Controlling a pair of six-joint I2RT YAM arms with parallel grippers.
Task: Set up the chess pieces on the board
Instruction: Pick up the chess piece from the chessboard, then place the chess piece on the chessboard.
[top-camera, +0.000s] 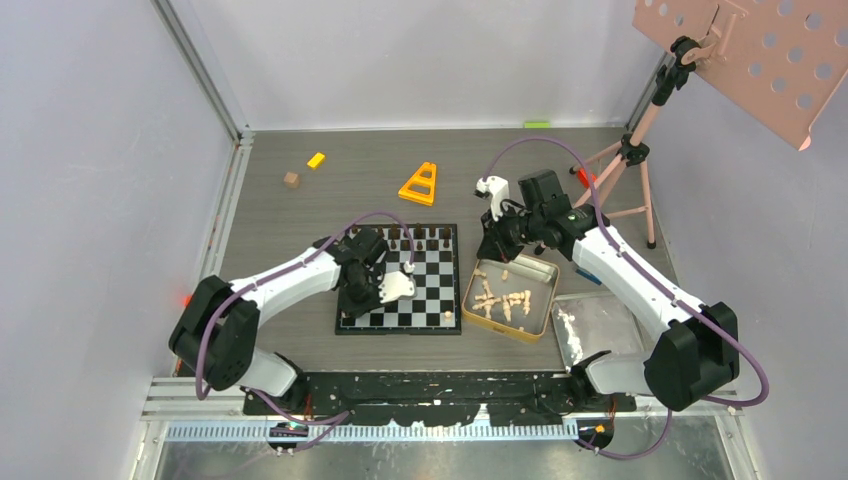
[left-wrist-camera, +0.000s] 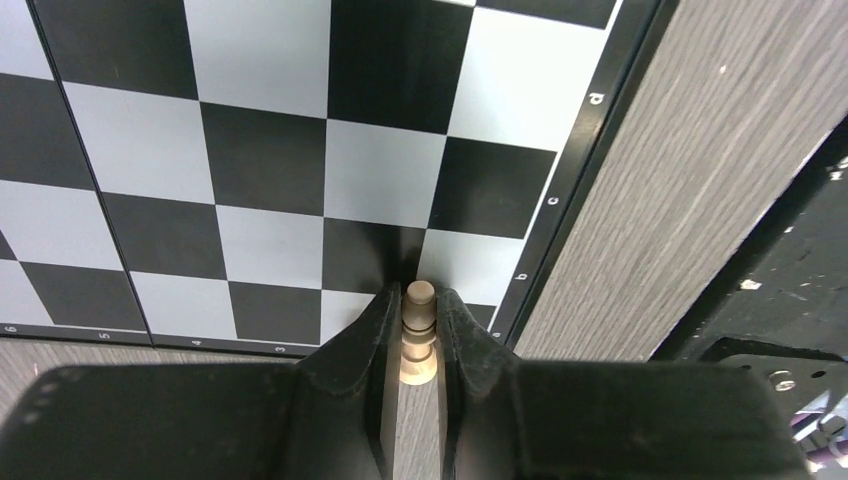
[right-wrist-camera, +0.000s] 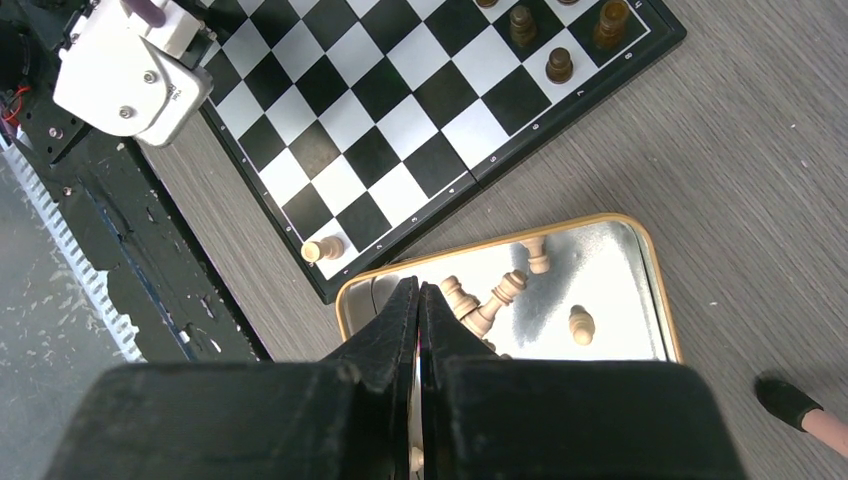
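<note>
grey wood-grain table (top-camera: 300, 215). bore the board (top-camera: 425, 300) at its middle, dark pieces (top-camera: 420, 237) along the far edge. pinched a pale piece (left-wrist-camera: 420, 300) tight in the left gripper (left-wrist-camera: 420, 335) by the board's near edge. hung the right gripper (right-wrist-camera: 418, 300), fingers pressed together, over the tin (right-wrist-camera: 610, 270).
</note>
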